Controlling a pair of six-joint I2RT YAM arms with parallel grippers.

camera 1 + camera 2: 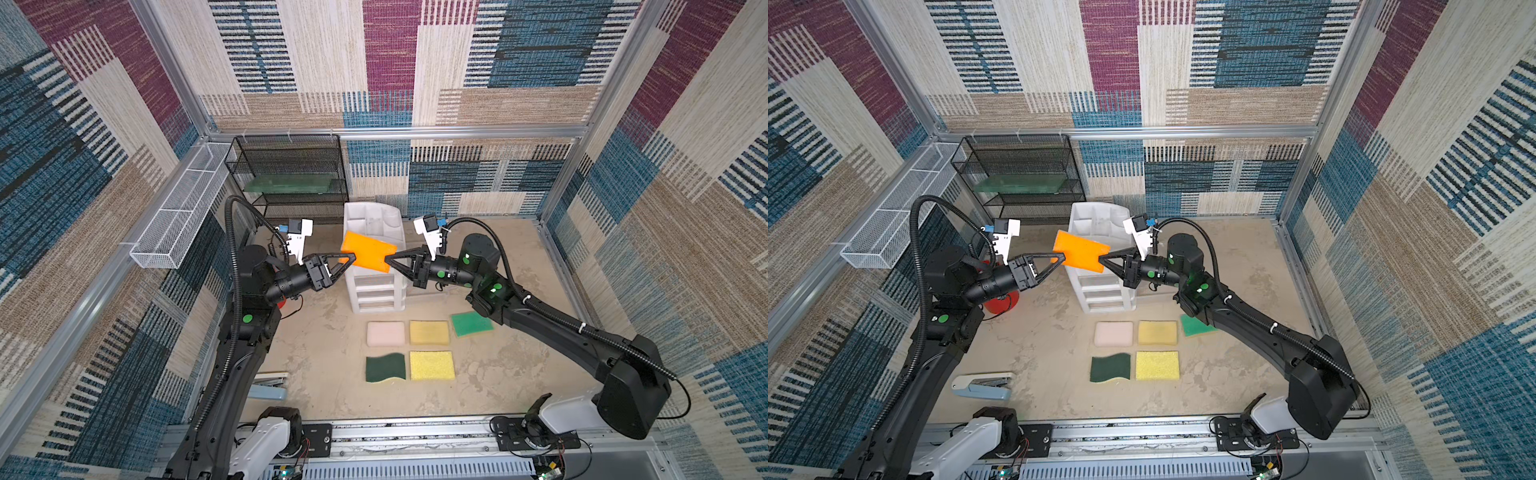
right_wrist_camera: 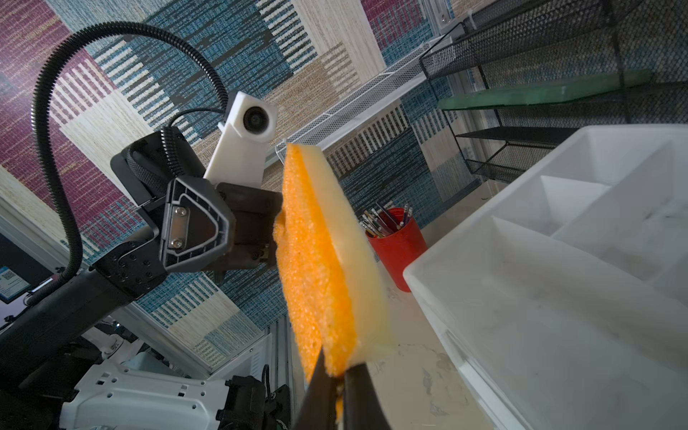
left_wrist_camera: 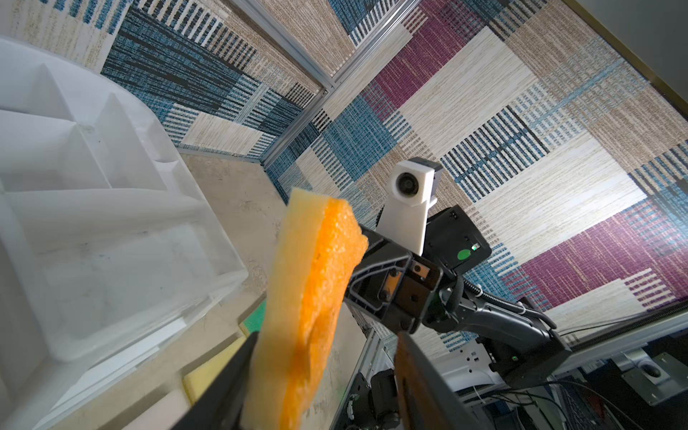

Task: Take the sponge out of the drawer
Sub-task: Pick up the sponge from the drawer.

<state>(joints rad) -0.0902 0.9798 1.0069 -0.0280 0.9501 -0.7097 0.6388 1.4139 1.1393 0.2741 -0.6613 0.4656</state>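
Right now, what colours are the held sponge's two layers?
Sponge: orange scrub face, cream foam; right wrist view.

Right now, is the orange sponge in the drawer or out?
Out. The orange sponge hangs in midair outside the drawer, pinched by the right pincer; the left pincer stands open at its other end.

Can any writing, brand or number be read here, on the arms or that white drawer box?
No text is readable.
The small blue-and-white label at the right wrist view's edge: a square code and print, too small to read.
No lettering shows on the white plastic drawer chest or the orange-and-cream sponge.
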